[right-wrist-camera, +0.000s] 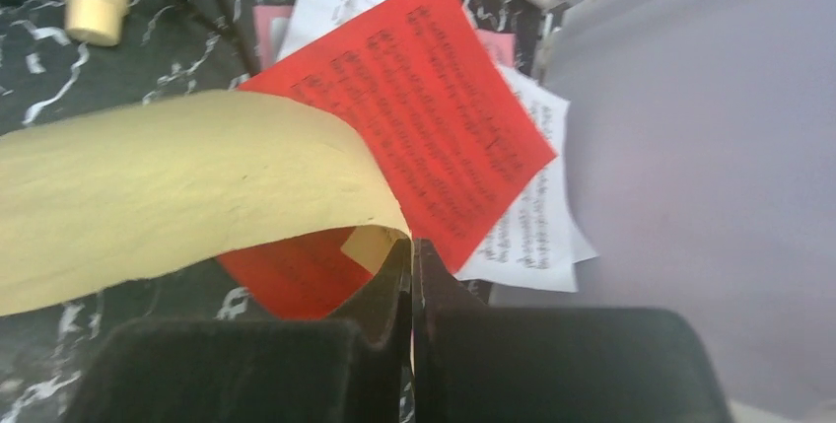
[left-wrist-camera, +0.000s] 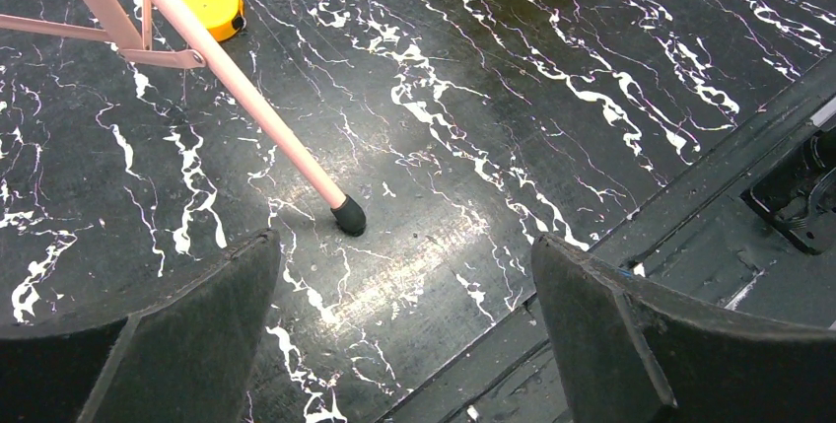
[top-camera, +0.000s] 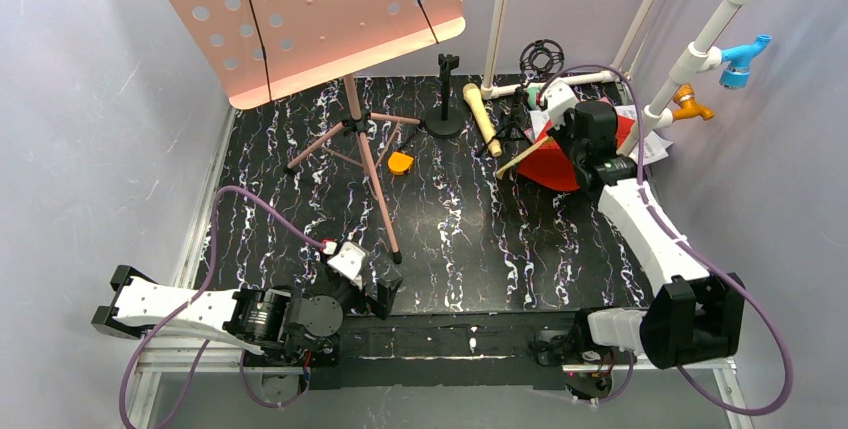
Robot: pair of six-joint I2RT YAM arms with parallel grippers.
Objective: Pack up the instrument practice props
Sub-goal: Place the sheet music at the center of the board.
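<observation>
Far right, the right claw (right-wrist-camera: 411, 257) is clenched on a corner of the yellow sheet (right-wrist-camera: 177, 181), above the red sheet (right-wrist-camera: 444, 117). By the near edge, the left claw (left-wrist-camera: 404, 250) gapes released, just short of the pink tripod leg (left-wrist-camera: 227, 78); bare tabletop (top-camera: 480, 239) spreads between.

I have bare tabletop (top-camera: 500, 249) mid-table to pass through; the pink tripod leg (top-camera: 378, 194) slants across my left, black stand (top-camera: 445, 99) and pipe frame (top-camera: 732, 6) crowd the back.

A black table (top-camera: 470, 239) veined with white marbling sits between plain pale lilac-grey walls (top-camera: 90, 99), evenly lit, with a white pipe frame (top-camera: 712, 27) carrying a blue fitting (top-camera: 742, 57) and an orange fitting (top-camera: 690, 104) at its far right corner.
</observation>
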